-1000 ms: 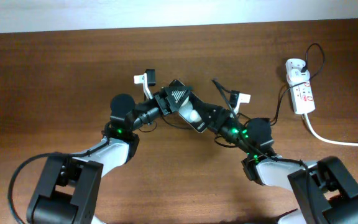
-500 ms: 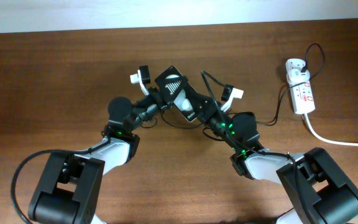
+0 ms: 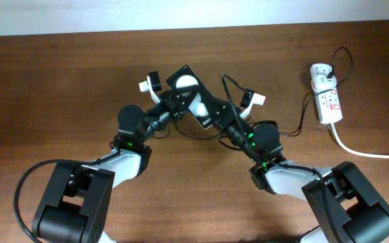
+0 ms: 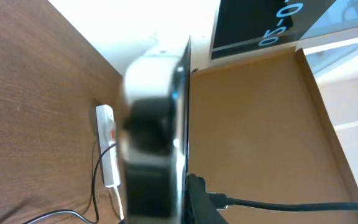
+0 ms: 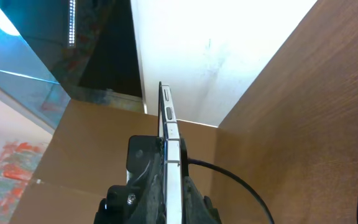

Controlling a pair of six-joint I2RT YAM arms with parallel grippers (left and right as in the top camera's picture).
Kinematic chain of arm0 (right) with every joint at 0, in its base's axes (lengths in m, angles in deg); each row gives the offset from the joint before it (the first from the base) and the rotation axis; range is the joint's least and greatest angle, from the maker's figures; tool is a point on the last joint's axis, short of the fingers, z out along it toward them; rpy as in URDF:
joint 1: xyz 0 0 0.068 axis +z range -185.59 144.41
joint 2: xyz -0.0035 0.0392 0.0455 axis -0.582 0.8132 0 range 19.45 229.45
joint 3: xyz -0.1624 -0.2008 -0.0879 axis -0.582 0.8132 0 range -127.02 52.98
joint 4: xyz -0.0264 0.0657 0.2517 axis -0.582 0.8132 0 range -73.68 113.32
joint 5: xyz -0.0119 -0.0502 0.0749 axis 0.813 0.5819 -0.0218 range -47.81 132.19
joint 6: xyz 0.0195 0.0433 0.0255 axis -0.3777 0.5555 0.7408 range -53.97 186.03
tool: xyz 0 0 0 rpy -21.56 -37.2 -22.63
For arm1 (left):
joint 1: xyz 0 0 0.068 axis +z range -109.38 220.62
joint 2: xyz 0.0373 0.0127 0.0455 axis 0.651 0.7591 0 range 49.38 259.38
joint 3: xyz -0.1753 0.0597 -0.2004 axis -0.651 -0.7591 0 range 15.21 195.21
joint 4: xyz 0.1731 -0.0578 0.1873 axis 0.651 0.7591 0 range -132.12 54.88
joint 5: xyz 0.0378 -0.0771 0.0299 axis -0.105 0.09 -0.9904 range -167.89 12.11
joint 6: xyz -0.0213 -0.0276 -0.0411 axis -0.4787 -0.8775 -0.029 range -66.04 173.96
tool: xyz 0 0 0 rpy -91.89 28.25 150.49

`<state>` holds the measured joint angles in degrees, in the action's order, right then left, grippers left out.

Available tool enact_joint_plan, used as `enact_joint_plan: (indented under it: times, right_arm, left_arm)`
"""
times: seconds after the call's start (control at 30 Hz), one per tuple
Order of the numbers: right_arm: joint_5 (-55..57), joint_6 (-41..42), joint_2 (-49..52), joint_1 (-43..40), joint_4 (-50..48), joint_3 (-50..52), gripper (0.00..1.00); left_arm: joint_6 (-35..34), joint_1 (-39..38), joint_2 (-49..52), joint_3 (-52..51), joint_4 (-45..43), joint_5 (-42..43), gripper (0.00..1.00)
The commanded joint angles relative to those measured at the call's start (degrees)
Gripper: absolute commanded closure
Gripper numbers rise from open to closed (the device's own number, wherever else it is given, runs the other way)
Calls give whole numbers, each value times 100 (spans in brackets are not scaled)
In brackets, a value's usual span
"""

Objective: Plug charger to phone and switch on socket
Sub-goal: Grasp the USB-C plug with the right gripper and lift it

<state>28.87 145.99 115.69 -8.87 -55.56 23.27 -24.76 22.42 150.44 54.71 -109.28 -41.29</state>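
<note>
The black phone (image 3: 194, 102) with its white discs is held off the table between both arms. My left gripper (image 3: 174, 100) is shut on its upper-left part, and my right gripper (image 3: 221, 120) is shut on its lower-right end. The left wrist view shows the phone (image 4: 184, 112) edge-on between the fingers of the left gripper (image 4: 176, 186). The charger cable (image 4: 278, 204) ends at the black finger there. In the right wrist view the right gripper (image 5: 171, 186) clamps the phone (image 5: 169, 124), with the cable (image 5: 235, 180) arcing beside it. The socket (image 3: 329, 102) lies far right.
A white adapter (image 3: 321, 73) sits in the socket's far end, and the thick white cord (image 3: 363, 152) runs off to the right edge. The black cable (image 3: 302, 115) trails from there toward my right arm. The socket (image 4: 107, 149) also shows in the left wrist view.
My left gripper has gone from open to shut on the phone. Both grippers and the phone have shifted left and toward the table's far side.
</note>
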Motion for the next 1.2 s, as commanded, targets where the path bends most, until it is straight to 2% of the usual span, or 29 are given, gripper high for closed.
enact_joint_plan:
  times: [0.0,0.07,0.1,0.13,0.23,0.27,0.33,0.37,0.4,0.5,0.57,0.6,0.67,0.7,0.73,0.8,0.93,1.0,1.17]
  right_arm:
    - [492,-446,94,-48,87,11,93]
    - [376,-450,87,-118,-50,17,61]
    - [-201,-581,87,-387,-332,20,39]
    - [-686,-748,87,-601,-529,20,36]
    - [-3582,-791,87,-2059,-1360,20,33]
    - [-4332,-791,85,-2463,-1394,20,28]
    - [-5563,-791,85,-2896,-1392,31,27]
    - [-6085,-789,85,-3032,-1390,72,18]
    - [-6286,-787,85,-3071,-1388,120,1]
    - [-6620,-850,85,-3209,-1276,481,1]
    - [-6616,-1082,85,-3362,-1276,863,1]
    - [-6575,-1316,87,-3493,-1233,1143,1]
    - [-6483,-1797,87,-3768,-881,1578,1]
    - [-6264,-2262,87,-3888,-382,1891,2]
    - [-6085,-2516,87,-3877,-31,2017,1]
    - [-5862,-2793,87,-3875,494,2122,1]
    - [-5764,-3324,87,-3875,1781,2159,1]
    - [-5595,-3322,87,-3875,1853,2157,2]
    - [-5578,-3320,87,-3875,1853,2157,1]
  left_arm:
    - [-15,-50,-87,63,-114,306,99]
    - [-15,-50,-87,63,-114,306,100]
    - [-22,-35,-87,63,-116,389,100]
    - [-24,9,-87,63,-114,492,100]
    - [-144,428,-87,63,17,1008,100]
    - [-184,575,-87,66,243,1176,100]
    - [-184,704,-87,66,896,1410,100]
    - [-181,702,-59,74,1067,1589,100]
    - [-181,699,-28,133,1069,1735,100]
    - [-315,656,249,640,1078,2426,100]
    - [-715,619,577,1045,1390,2887,100]
    - [-1259,581,697,1147,1436,3021,100]
    - [-1875,560,710,1150,1434,3067,100]
    - [-2629,560,710,1150,1436,3163,100]
    - [-3034,560,710,1147,1440,3158,100]
    - [-3495,560,710,1147,1443,3161,100]
    - [-3532,560,710,1147,1467,3423,100]
    - [-3532,560,708,1147,1716,3486,100]
    - [-3532,555,708,1147,1714,3528,100]
